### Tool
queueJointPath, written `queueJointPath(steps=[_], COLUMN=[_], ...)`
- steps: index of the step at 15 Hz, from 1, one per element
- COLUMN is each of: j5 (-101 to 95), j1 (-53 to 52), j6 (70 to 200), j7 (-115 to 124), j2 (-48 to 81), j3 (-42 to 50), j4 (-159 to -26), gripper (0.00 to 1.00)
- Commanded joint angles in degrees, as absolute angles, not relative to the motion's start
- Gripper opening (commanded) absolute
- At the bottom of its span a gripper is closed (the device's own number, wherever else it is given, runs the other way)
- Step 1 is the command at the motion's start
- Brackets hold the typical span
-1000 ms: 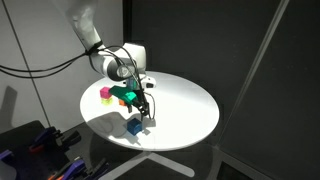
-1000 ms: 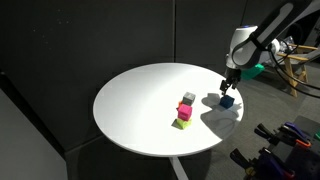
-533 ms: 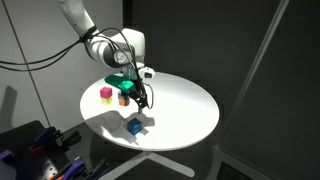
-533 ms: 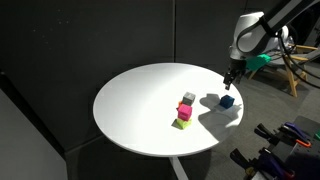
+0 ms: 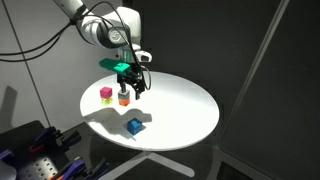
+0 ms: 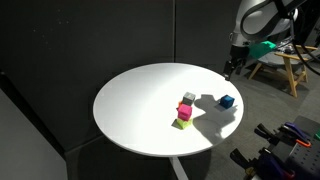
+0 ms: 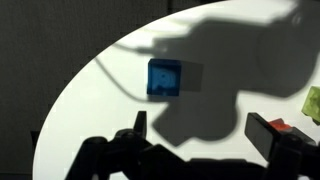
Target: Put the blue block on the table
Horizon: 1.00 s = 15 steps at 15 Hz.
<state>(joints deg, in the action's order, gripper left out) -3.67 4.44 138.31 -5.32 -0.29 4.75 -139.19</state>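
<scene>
The blue block (image 5: 134, 126) rests alone on the round white table (image 5: 185, 105) near its edge; it shows in both exterior views (image 6: 227, 101) and in the wrist view (image 7: 165, 77). My gripper (image 5: 136, 87) hangs well above the table, clear of the block, also seen at the far right of an exterior view (image 6: 231, 68). In the wrist view my gripper (image 7: 197, 132) has its fingers spread wide with nothing between them; only its shadow lies on the table (image 7: 90, 100).
A magenta cube on a yellow-green one (image 5: 106, 95) and an orange block (image 5: 124, 99) stand near the table's other side. They also show in an exterior view (image 6: 186, 110). A wooden stool (image 6: 280, 65) stands beyond the table.
My gripper has risen straight up from the blue block, leaving it on the table. The block has not moved.
</scene>
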Motion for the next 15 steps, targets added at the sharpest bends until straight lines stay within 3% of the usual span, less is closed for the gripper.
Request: queueJointPath(steps=[1,15], j5=[-2.52,1.52], j1=[3.14,-2.67], j6=[134.94,123.31], j7=[-4.14,-2.83], j2=[-3.10,-16.70], j3=[3.38,-1.67], j4=[-137.65,-139.69], gripper=[1.00,1.00])
